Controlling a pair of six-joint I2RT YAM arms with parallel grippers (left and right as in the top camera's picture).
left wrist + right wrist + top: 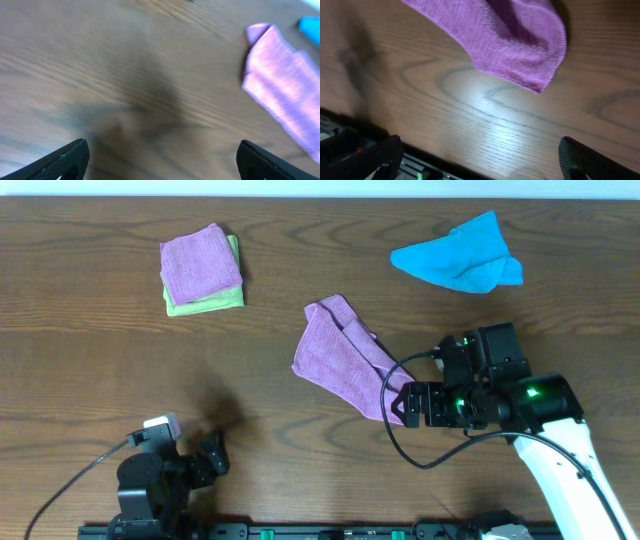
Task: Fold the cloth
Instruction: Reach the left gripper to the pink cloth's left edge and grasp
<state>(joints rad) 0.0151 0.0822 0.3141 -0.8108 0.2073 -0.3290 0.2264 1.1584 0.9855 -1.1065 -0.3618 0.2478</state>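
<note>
The cloth point(345, 360) is a dull mauve-purple piece lying loosely bunched in a long diagonal shape at the table's middle. It also shows at the right of the left wrist view, cloth point(285, 95), and at the top of the right wrist view, cloth point(510, 35). My right gripper point(402, 404) hovers open just past the cloth's lower right end, and bare wood shows between its fingers point(582, 162). My left gripper point(217, 452) is open near the front left edge, well away from the cloth, over bare table point(150, 100).
A pinker purple folded cloth point(201, 266) sits on a green cloth point(210, 301) at the back left. A bright blue cloth point(462, 255) lies crumpled at the back right. A black rail point(300, 531) runs along the table's front edge.
</note>
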